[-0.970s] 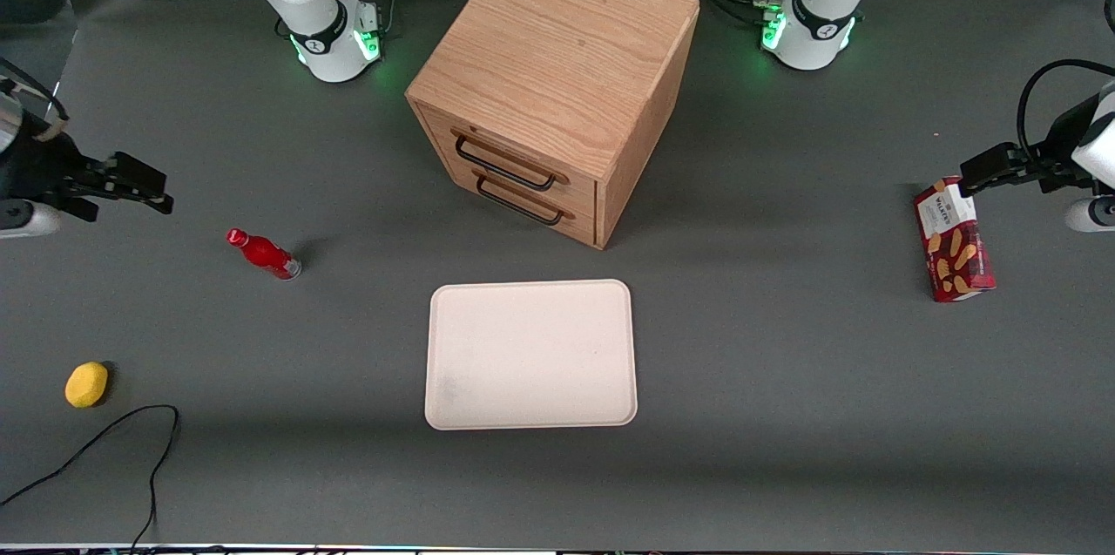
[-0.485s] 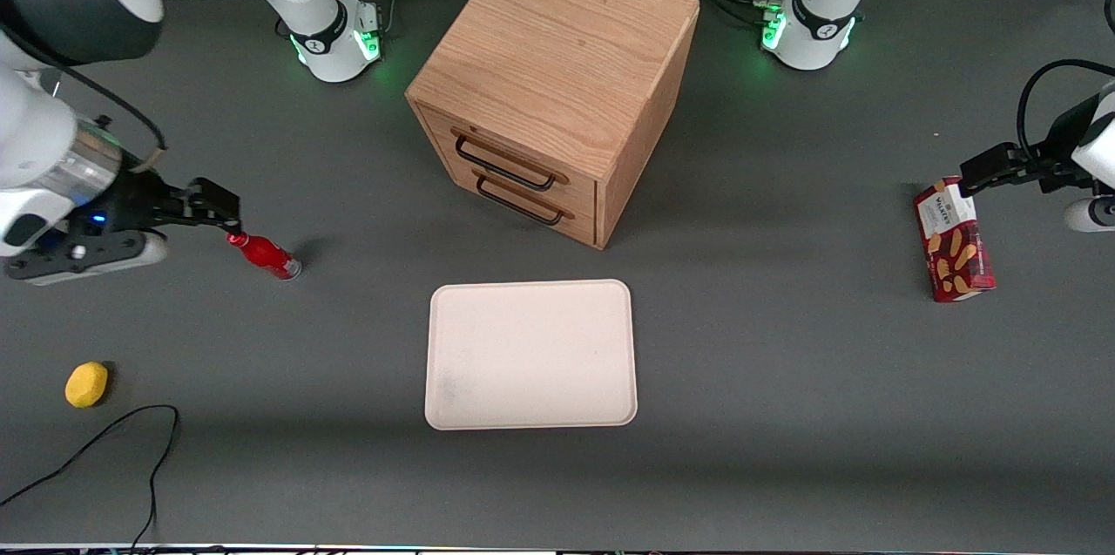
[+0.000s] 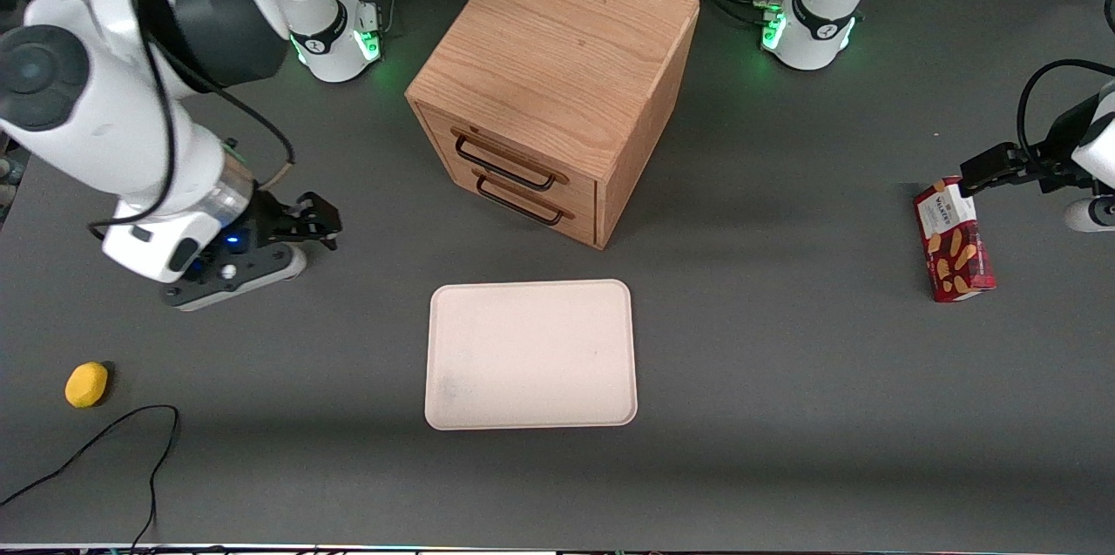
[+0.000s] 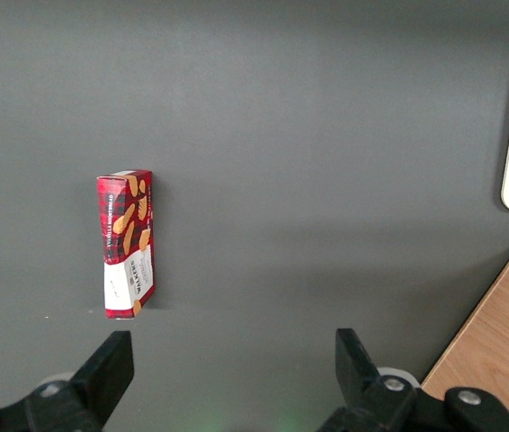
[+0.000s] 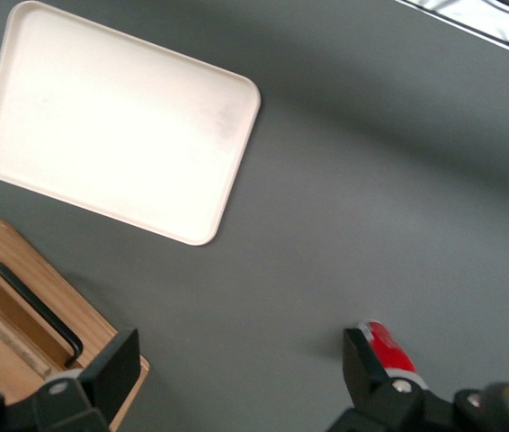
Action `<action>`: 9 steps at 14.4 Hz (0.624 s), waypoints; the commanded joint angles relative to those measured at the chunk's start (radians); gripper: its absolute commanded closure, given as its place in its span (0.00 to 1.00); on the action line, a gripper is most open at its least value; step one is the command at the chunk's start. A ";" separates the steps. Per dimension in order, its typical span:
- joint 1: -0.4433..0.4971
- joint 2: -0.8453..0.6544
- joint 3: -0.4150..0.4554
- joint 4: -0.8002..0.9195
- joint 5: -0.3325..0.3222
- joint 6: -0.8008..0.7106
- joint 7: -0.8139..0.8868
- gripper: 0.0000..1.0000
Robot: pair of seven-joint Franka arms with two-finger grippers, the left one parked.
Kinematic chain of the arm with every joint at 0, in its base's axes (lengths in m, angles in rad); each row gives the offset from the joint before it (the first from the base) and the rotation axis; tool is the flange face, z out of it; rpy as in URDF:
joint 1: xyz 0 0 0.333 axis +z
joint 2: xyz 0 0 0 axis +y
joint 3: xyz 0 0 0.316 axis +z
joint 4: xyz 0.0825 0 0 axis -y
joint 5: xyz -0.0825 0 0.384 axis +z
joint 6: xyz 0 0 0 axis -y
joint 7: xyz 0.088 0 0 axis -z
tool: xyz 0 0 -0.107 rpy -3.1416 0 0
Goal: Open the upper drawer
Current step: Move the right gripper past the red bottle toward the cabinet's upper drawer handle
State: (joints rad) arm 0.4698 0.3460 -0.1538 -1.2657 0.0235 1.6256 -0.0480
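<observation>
The oak cube cabinet (image 3: pixel 557 41) stands mid-table, farther from the front camera than the tray. Its upper drawer (image 3: pixel 488 145) sits flush in the cabinet front, under a wide black handle (image 3: pixel 503 172). The bottommost drawer's matching handle (image 3: pixel 520 205) is just below it. My right gripper (image 3: pixel 320 222) hovers high over the table toward the working arm's end, well short of the cabinet front. Its fingers are open with nothing between them. In the right wrist view the gripper (image 5: pixel 236 373) faces bare table, with a cabinet corner (image 5: pixel 21 360) and one black handle (image 5: pixel 25 306) showing; which drawer's, I cannot tell.
A cream tray (image 3: pixel 531 355) (image 5: pixel 120 126) lies in front of the cabinet. A red bottle (image 5: pixel 388 346) lies beside my gripper, hidden under the arm in the front view. A yellow lemon (image 3: pixel 86 384) and a black cable (image 3: pixel 131 433) lie nearer the front camera. A red biscuit box (image 3: pixel 954 240) sits toward the parked arm's end.
My right arm has swept in from the working arm's end toward the cabinet, passing over the red bottle and now covering it in the front view. The drawers have not moved.
</observation>
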 commanded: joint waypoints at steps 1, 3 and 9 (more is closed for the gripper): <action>0.079 0.033 -0.018 0.043 0.021 0.025 -0.029 0.00; 0.118 0.034 -0.013 0.039 0.027 0.057 -0.052 0.00; 0.185 -0.001 -0.010 0.011 0.067 0.043 -0.211 0.00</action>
State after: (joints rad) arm 0.6357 0.3624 -0.1512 -1.2539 0.0618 1.6850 -0.1769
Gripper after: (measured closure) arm 0.000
